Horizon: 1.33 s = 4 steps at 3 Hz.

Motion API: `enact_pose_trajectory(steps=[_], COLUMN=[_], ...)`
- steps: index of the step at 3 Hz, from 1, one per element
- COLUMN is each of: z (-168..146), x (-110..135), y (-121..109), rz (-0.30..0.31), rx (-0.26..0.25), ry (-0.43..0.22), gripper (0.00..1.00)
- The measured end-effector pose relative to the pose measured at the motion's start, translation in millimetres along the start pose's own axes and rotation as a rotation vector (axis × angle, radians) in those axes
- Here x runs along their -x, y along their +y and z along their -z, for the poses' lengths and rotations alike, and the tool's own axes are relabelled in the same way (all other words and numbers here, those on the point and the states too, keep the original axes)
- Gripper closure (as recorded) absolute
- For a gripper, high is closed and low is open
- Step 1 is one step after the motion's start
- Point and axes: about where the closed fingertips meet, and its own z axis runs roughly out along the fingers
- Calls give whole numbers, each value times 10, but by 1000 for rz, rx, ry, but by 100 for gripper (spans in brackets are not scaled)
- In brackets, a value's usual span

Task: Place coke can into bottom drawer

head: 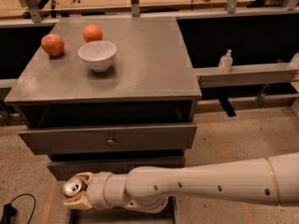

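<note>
Gripper (77,196): hung at open bottom drawer (96,217), jaws pinching coke can (73,187).
Left: lowering, release.
</note>
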Motion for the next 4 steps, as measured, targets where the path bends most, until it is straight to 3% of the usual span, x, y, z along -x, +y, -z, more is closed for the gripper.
enact_pose_trajectory(steps=[1, 2, 4], z=[-16, -101, -386], x=[-8, -414, -1547], y=[7, -7, -116], rz=[1, -5, 33], rx=[-2, -36, -66], ry=[0, 19, 7], gripper=[100, 100, 100])
